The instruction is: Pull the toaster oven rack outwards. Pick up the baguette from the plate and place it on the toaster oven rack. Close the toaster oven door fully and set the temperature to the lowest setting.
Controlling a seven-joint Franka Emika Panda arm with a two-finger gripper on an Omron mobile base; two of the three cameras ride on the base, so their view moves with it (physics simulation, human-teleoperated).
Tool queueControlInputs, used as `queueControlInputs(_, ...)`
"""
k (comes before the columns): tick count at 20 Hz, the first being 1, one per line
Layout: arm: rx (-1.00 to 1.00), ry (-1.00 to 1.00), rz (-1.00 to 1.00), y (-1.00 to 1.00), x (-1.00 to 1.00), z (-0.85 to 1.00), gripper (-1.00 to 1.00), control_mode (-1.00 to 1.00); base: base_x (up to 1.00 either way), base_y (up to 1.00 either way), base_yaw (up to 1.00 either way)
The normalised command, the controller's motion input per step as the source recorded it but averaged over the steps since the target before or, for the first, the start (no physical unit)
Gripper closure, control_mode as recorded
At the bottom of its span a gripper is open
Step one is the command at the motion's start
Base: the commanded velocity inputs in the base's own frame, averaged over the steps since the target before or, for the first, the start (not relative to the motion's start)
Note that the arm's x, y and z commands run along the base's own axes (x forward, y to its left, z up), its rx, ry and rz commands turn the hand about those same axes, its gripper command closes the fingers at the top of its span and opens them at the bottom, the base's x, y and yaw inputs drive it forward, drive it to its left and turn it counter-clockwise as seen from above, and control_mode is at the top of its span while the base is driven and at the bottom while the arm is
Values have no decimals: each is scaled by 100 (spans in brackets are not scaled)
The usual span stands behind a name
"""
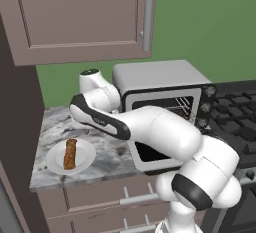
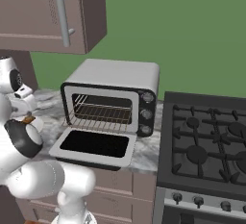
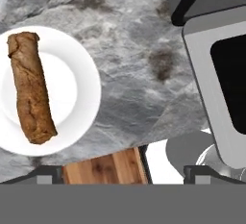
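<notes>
Arm folded low and reaching left, jaws wide apart.

White arm (image 1: 165, 137) rises from the base, bends at a bulky dark-banded elbow, forearm running leftward and slightly up to a dark-trimmed wrist. In the right base view the arm's links stack along the left edge. The hand points down at the counter; the gripper (image 3: 122, 172) shows its two dark finger tips (image 3: 45, 174) set far apart, nothing between them.
</notes>
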Motion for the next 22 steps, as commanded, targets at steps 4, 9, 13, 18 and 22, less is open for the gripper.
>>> queueControlInputs(4,-6,-1,0,47,6,-51,-100,-100,0,0,0)
queueControlInputs(9,-6,0,0,48,8,-46,-100,-100,0,0,0)
queueControlInputs(13,-5,0,0,40,14,-37,-100,-100,0,0,0)
queueControlInputs(18,-3,0,0,31,18,-29,-100,-100,0,0,0)
queueControlInputs(22,-3,0,0,23,21,-25,-100,-100,0,0,0)
